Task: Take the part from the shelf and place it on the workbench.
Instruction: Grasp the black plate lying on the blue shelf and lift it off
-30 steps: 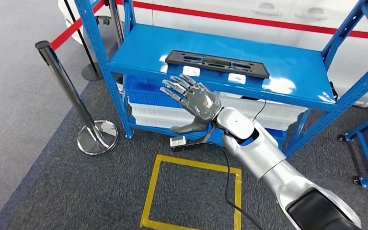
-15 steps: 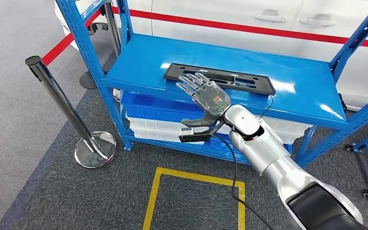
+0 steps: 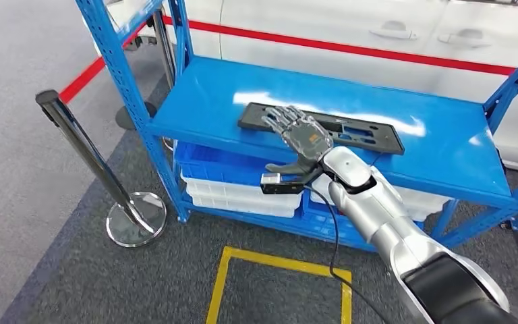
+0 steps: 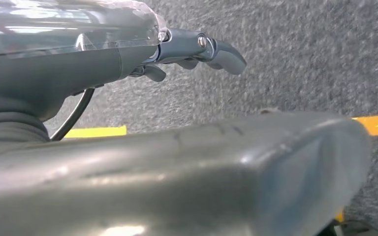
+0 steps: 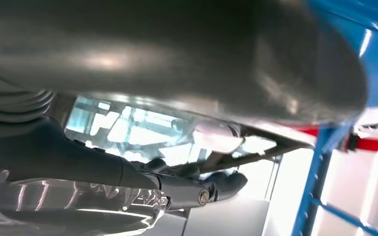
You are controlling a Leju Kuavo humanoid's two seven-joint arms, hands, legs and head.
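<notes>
The part (image 3: 367, 133) is a long flat black plastic piece with cut-outs, lying along the top of the blue shelf (image 3: 202, 111). My right hand (image 3: 301, 136) reaches over the shelf's front edge, fingers spread flat above the part's left half and thumb hanging below the shelf edge. I cannot tell whether the fingers touch the part. In the right wrist view the dark fingers (image 5: 197, 191) stretch out with nothing in them. My left hand (image 4: 197, 46) hangs over the grey carpet, its fingers a little curled and holding nothing.
A chrome stanchion (image 3: 81, 145) with a round base (image 3: 135, 217) stands left of the shelf's blue corner post (image 3: 118, 67). White and blue bins (image 3: 236, 192) fill the lower shelf. A yellow taped square (image 3: 276, 260) marks the carpet. A white car (image 3: 351, 23) is behind.
My right hand has gone forward and down, from in front of the shelf edge to over the part's left half. The view has also shifted a little closer to the shelf.
</notes>
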